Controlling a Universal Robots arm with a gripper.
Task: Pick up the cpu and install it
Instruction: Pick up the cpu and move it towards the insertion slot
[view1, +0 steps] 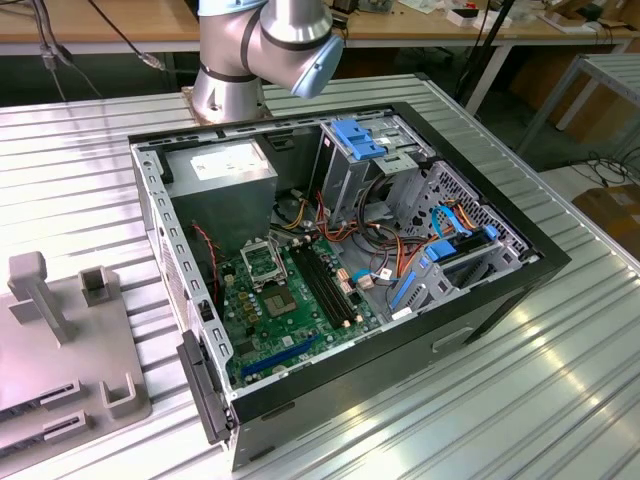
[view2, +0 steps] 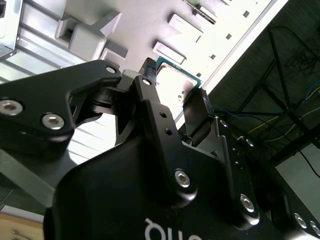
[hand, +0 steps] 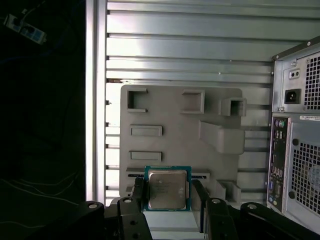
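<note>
Silver-grey on top and green at the rim, the cpu (hand: 167, 187) is clamped by two opposite edges in the end effector (hand: 169, 200) — sparing its faces, I judge — lid-up above the grey holder tray (hand: 170, 105) near the tabletop (hand: 200, 50) edge, beside the computer case (hand: 300, 150).

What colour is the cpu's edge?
Teal-green rim on the cpu, silver-grey top; clearest in the first wrist view.

The arm (view1: 265, 40) shows its grey base and a blue-capped joint at the top edge of the exterior view. The black gripper (hand: 167, 182) appears in both wrist views. Its jaws are closed on two opposite edges of the cpu (hand: 167, 189), gripped flat between them, metal top facing the first wrist camera.
</note>
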